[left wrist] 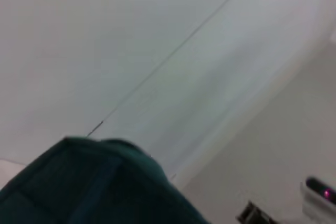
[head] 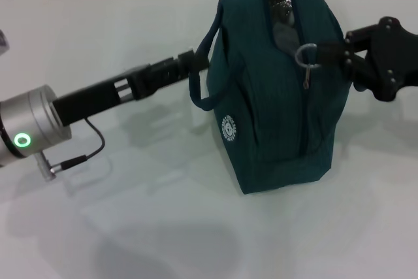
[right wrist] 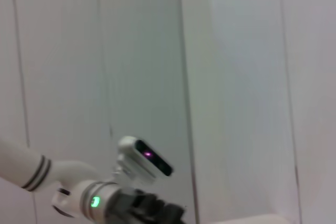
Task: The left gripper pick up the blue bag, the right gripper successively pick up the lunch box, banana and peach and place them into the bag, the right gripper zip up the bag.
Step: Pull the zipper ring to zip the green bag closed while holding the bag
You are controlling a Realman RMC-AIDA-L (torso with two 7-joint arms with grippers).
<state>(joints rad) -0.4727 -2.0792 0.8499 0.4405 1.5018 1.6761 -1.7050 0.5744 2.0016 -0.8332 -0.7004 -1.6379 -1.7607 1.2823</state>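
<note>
Left gripper [head: 196,62] at bag handle, grip we cannot tell | blue bag [head: 274,89] upright on table [head: 130,227] | right gripper [head: 326,53] pinching zipper ring [head: 305,55], track runs upward to open top

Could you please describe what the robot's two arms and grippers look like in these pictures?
The left arm is a slim black rod on a silver cylindrical wrist with a glowing green ring light and a thin black cable. The right gripper is black, matte and angular, with visible bolts.
</note>
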